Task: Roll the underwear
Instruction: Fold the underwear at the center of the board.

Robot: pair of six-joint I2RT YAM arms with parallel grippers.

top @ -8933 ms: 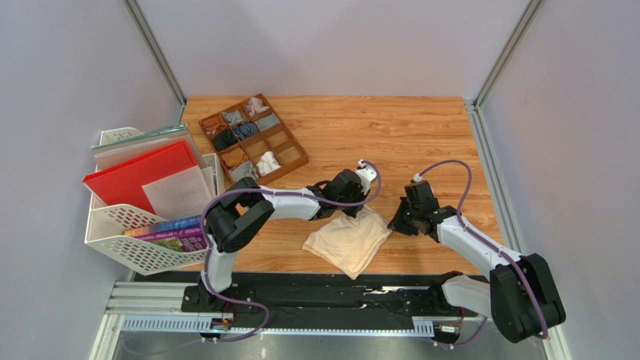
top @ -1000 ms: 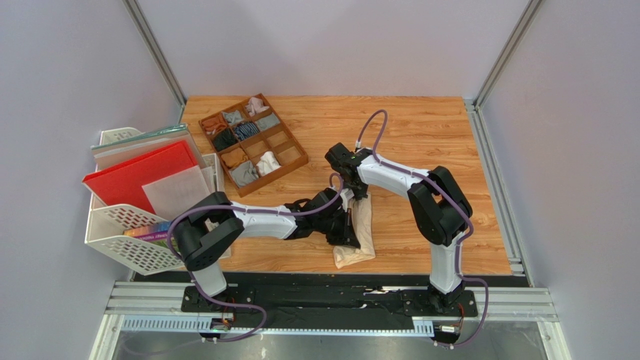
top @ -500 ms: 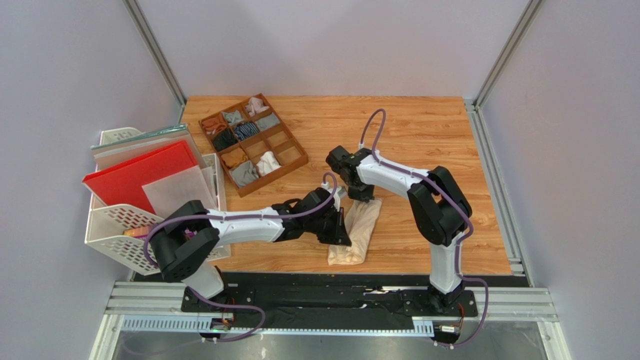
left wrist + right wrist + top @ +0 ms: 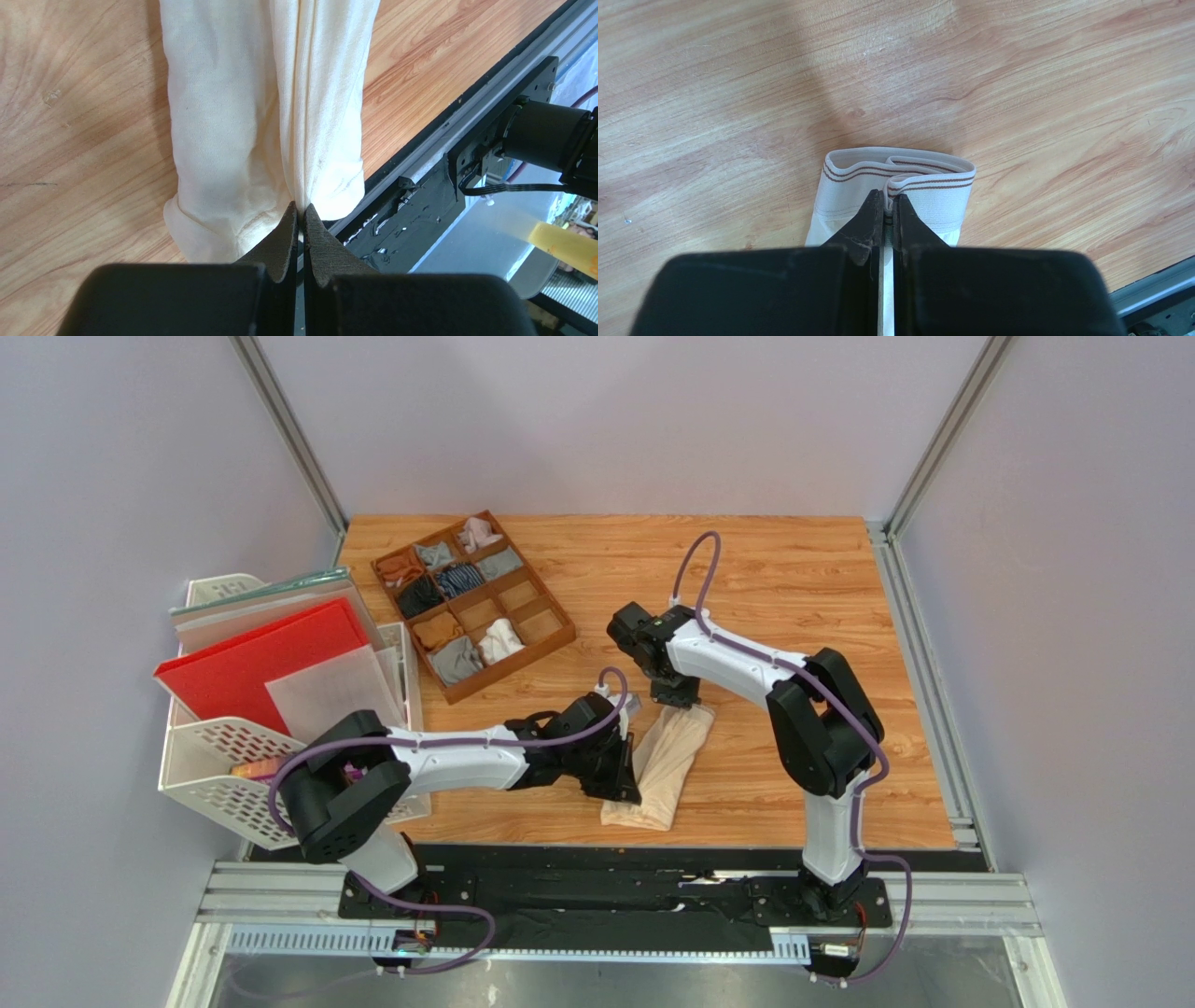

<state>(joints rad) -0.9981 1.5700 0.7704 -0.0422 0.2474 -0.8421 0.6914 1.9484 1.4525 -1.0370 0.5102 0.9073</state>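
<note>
The cream-beige underwear [image 4: 668, 760] lies on the wooden table folded into a long narrow strip that runs from the far right towards the near edge. My left gripper [image 4: 626, 787] is shut on a pinch of cloth at the strip's near end [image 4: 302, 208], where the two folded sides [image 4: 267, 105] meet. My right gripper [image 4: 678, 697] is shut on the striped waistband [image 4: 899, 173] at the far end, its fingertips [image 4: 887, 199] pinching the folded band. Only this one piece of underwear is out on the table.
A brown compartment tray [image 4: 542, 625] with small rolled garments sits at the back left. A white wire basket [image 4: 225, 787] with a red folder [image 4: 260, 665] and books stands off the left edge. The black rail [image 4: 449, 175] lies just past the strip's near end.
Spread flat before, the underwear is now a narrow strip. In the last second the left gripper dragged its near end left; the left arm drew back.
</note>
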